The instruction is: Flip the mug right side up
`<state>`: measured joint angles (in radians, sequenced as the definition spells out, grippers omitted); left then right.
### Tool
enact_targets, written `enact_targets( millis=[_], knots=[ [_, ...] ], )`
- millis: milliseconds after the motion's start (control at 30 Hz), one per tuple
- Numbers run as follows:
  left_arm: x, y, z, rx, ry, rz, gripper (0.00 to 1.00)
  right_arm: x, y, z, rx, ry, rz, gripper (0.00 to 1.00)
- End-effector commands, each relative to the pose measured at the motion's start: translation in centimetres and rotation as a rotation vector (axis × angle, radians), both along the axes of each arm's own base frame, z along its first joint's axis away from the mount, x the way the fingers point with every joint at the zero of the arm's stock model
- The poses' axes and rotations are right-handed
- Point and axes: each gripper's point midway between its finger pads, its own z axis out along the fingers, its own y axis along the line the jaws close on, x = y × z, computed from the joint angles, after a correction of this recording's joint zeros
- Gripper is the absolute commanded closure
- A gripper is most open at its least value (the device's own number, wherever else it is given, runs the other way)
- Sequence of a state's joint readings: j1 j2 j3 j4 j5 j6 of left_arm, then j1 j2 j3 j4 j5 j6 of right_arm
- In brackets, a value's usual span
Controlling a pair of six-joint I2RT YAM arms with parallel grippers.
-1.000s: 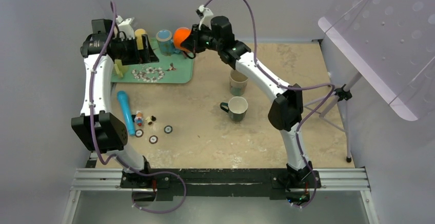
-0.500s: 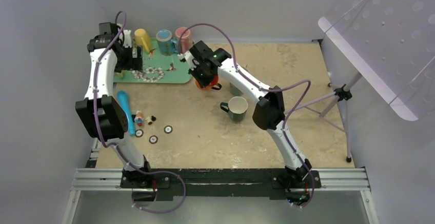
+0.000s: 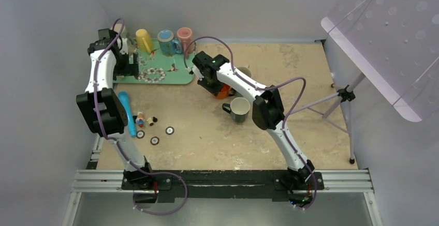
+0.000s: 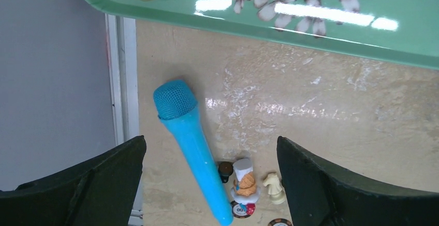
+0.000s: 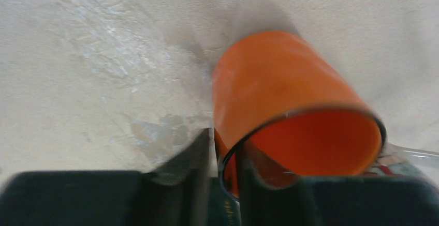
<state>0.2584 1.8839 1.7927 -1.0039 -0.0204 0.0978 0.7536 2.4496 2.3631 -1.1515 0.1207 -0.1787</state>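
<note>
My right pincer [image 5: 226,156] only nips the rim of the orange mug [image 5: 274,91]; thin grip, could slip and topple.

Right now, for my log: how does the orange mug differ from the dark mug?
The orange mug is being let go at its rim by the right tool; the dark mug stands free. The orange mug is orange inside, the dark mug pale inside. Both mouths seem to face up.

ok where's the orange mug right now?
Top view: centre of the table, being released by the right gripper, the orange mug sits just behind the dark mug, right of the green tray.
</note>
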Motion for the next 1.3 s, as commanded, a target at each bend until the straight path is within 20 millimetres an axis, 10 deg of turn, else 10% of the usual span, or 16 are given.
enact_targets(
  millis=[0, 267, 467, 800, 1033, 1267],
  knots=[
    [0.9, 1.9, -1.8, 0.005, 0.018, 0.055, 0.0, 2.0, -0.6, 2.4, -0.02, -0.114, -0.002, 0.61],
    [4.0, 5.1, -2.0, 0.088, -0.021, 0.119, 0.0, 3.5, 1.1, 6.8, 0.097, -0.236, -0.065, 0.38],
    [7.2, 7.4, -3.3, 0.064, -0.064, 0.093, 0.08, 3.2, 2.5, 11.8, 0.252, -0.345, -0.088, 0.02],
    [10.2, 7.9, -5.7, 0.027, -0.04, 0.039, 0.23, 2.8, 3.0, 16.0, 0.325, -0.439, -0.111, 0.02],
    [10.8, 8.2, -7.2, 0.033, -0.021, 0.013, 0.48, 1.9, 1.9, 15.3, 0.25, -0.447, -0.111, 0.02],
    [11.1, 9.1, -7.5, 0.069, -0.03, 0.007, 1.0, 1.8, 1.1, 15.5, 0.22, -0.46, -0.139, 0.02]
  ],
)
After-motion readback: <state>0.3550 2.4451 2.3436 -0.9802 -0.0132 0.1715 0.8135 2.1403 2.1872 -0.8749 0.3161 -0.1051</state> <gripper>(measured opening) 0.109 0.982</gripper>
